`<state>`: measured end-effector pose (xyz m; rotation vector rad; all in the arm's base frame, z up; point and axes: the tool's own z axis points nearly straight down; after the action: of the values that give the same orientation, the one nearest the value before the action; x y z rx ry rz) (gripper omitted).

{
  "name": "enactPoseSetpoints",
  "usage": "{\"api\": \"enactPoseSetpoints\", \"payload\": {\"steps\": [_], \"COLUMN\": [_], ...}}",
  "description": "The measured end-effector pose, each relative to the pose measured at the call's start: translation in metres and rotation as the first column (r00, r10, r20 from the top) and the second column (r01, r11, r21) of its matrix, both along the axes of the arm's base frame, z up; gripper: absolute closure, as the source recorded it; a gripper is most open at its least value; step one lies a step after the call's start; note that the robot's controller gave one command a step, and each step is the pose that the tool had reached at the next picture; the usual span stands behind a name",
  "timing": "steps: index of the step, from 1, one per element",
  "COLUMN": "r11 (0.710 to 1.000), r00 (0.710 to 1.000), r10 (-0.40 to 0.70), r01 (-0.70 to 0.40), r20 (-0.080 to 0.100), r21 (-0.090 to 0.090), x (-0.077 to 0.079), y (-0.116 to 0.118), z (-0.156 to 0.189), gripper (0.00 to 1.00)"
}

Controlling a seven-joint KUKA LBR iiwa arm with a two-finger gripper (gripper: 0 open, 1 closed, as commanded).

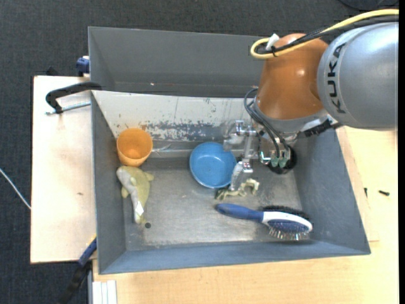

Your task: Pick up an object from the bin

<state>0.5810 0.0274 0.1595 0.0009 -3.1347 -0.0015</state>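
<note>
The end effector [243,170] hung low in the middle of the grey metal bin [329,192], just beside the right rim of a round blue plastic bowl [212,164]. Directly under its tip lay a small, pale olive crumpled thing [245,188], which I could not identify; whether they touched was unclear. I could not tell whether the end effector was released or clenched. Near the front wall, just beyond that small thing, lay a blue-handled hairbrush with a white bristle head [269,219]. Well apart on the left stood an orange plastic cup [134,145], with a pale yellowish soft toy [135,190] lying just in front of it.
</note>
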Motion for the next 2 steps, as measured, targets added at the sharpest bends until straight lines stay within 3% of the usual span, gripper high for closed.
{"api": "enactPoseSetpoints", "payload": {"steps": [1,2], "r11": [0.997,0.997], "r00": [0.996,0.997], "r10": [-0.083,-0.077], "r01": [0.083,0.077], "r20": [0.025,0.021], "r21": [0.005,0.004], "x": [-0.0137,-0.0146], "y": [-0.0117,-0.0107], "z": [-0.0782,-0.0767], "gripper": [0.0,1.0]}}
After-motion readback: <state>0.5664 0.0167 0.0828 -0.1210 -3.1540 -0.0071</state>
